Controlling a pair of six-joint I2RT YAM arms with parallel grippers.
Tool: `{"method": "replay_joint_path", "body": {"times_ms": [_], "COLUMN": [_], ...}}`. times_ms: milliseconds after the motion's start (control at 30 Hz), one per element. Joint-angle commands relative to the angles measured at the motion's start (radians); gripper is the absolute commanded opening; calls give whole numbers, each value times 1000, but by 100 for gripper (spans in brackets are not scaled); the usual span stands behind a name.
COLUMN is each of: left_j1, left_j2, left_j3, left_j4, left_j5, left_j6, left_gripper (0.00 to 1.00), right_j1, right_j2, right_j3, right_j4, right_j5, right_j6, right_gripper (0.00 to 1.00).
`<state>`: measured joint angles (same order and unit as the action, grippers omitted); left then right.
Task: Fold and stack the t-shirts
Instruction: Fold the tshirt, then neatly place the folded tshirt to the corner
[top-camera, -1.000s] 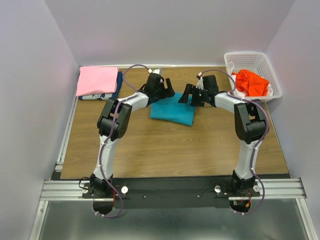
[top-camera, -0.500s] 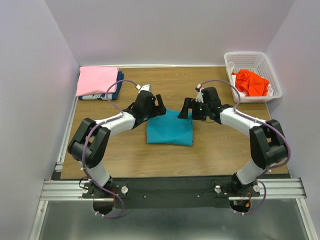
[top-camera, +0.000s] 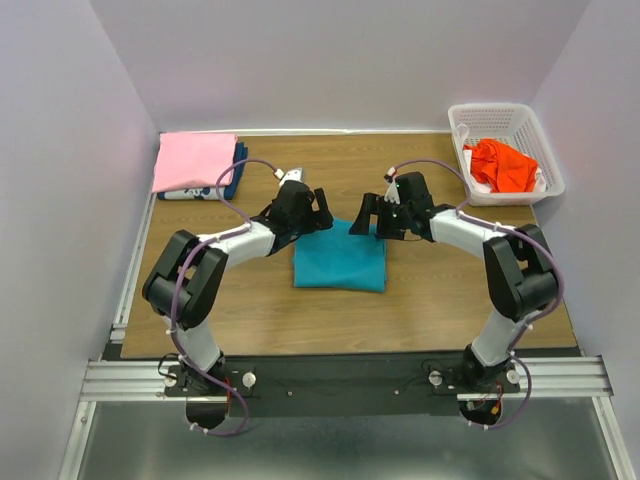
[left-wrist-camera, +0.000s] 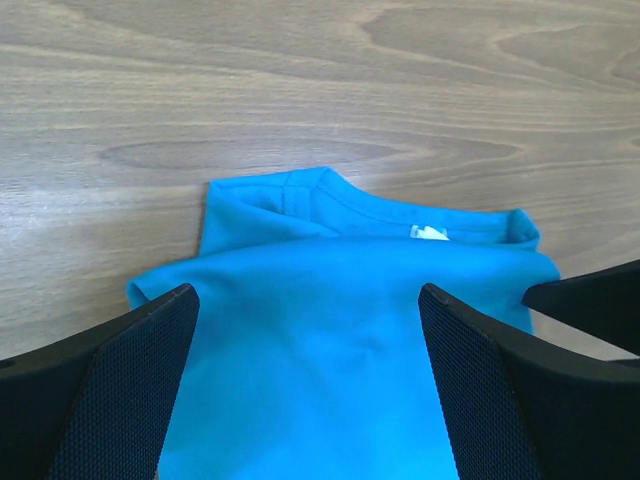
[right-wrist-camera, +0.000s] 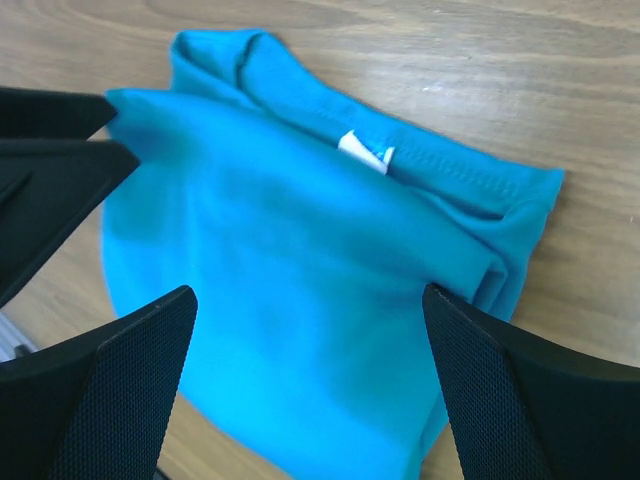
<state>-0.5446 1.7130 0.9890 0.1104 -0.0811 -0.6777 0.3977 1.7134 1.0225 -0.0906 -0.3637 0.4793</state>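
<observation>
The teal t-shirt (top-camera: 340, 265) lies folded at the middle of the table (top-camera: 450, 295), with the left gripper (top-camera: 322, 217) and the right gripper (top-camera: 362, 223) over its far corners. The pink t-shirt (top-camera: 193, 160) sits in the far-left corner.

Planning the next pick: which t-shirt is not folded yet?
The orange-red t-shirt, crumpled in the white basket at the far right. The teal one lies folded mid-table; the pink one sits folded on the dark blue one.

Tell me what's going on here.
Two robot arms are working on t-shirts. The left end effector and right end effector are both open over the folded teal t-shirt mid-table, gripping nothing. A pink t-shirt lies on a dark blue t-shirt in the far left corner; an orange-red t-shirt is in the white basket.
</observation>
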Motion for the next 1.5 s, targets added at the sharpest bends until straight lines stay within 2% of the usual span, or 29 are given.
{"method": "replay_joint_path", "body": {"times_ms": [0, 267, 500, 600, 733, 900, 1033, 1233, 1467], "left_j1": [24, 61, 81, 81, 81, 81, 75, 48, 17], "left_j2": [75, 174, 169, 120, -21, -160, -266, -305, -213], "left_j3": [45, 65, 65, 134, 131, 33, -123, -269, -291], "left_j4": [-3, 14, 9, -46, -63, -89, -87, -45, -3], "left_j5": [-26, 14, 15, -9, -48, -83, -83, -52, -22], "left_j6": [24, 26, 32, 49, 50, 14, -29, -69, -95], "left_gripper": [98, 98, 98, 98, 98, 98, 98, 98, 98], "right_j1": [1, -3, -8, -13, -13, -13, -16, -16, -16], "right_j2": [75, 184, 178, 108, -38, -300, -497, -740, -793], "right_j3": [77, 113, 100, 168, 183, 64, -126, -295, -341], "right_j4": [25, 23, 14, -40, -69, -75, -77, -78, -77], "right_j5": [55, 164, 134, 131, 155, 265, 466, 621, 640], "right_j6": [8, 59, 33, -34, -57, -44, 54, 182, 180], "right_gripper": [100, 100, 100, 100, 100, 100, 100, 100, 100]}}
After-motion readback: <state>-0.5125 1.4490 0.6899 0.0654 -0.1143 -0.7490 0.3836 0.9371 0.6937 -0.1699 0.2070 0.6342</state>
